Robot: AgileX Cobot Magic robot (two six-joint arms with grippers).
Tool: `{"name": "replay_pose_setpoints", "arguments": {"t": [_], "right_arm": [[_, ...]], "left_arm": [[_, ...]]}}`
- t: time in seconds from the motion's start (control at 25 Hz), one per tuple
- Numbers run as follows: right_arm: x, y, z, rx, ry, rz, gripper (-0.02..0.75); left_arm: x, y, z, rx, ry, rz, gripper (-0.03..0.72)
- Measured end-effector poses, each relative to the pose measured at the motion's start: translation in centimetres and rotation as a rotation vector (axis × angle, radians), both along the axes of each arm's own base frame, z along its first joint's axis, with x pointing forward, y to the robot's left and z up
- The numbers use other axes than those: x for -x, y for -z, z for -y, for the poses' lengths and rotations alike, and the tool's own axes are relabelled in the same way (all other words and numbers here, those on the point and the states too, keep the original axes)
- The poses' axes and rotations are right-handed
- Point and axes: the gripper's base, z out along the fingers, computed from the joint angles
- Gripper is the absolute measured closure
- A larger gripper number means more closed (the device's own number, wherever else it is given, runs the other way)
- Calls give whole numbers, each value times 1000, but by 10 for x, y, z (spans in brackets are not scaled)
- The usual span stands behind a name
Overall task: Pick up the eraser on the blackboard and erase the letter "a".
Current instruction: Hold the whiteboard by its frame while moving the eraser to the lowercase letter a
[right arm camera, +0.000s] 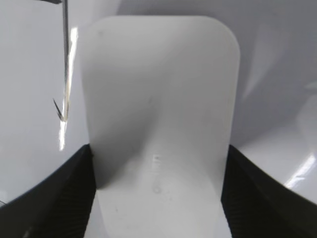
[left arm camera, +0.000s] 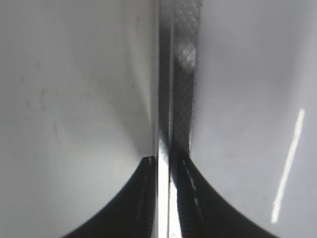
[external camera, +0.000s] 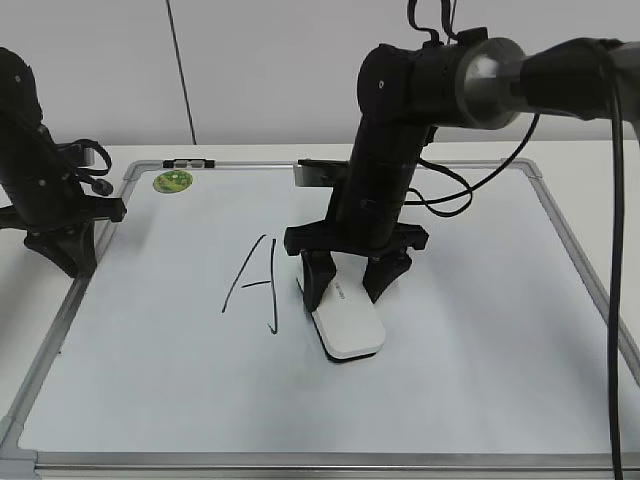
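Observation:
The white eraser [external camera: 347,325] lies flat on the blackboard [external camera: 480,330], just right of a tall capital "A" [external camera: 255,285]. My right gripper [external camera: 347,295] is shut on the eraser, one finger on each long side. In the right wrist view the eraser [right arm camera: 158,99] fills the space between the jaws [right arm camera: 158,198], and a black stroke of the "A" [right arm camera: 64,64] shows at the upper left. No lowercase "a" is in view. My left gripper [external camera: 65,255] sits at the board's left frame. In the left wrist view its jaws [left arm camera: 166,163] are nearly shut over the frame edge [left arm camera: 181,74].
A round green sticker [external camera: 172,181] sits at the board's far left corner. A small clip [external camera: 188,161] is on the top frame. Black cables [external camera: 450,195] hang from the right arm over the board's right part. The board's silver frame [external camera: 320,461] runs along the front.

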Motion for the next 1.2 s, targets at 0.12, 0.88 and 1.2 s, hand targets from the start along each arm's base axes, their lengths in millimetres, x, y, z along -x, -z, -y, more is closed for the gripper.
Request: {"name": "replay_pose_setpoints", "arguments": {"t": [0.12, 0.88, 1.2], "right_arm": [[-1, 0, 1, 14, -6, 10, 213], [-30, -5, 64, 43, 136, 34, 213], [-28, -64, 94, 260, 208, 255, 213]], "left_arm": [[0, 0, 0, 0, 0, 0, 581], [0, 0, 0, 2, -1, 1, 580], [-1, 0, 0, 2, -1, 2, 580]]}}
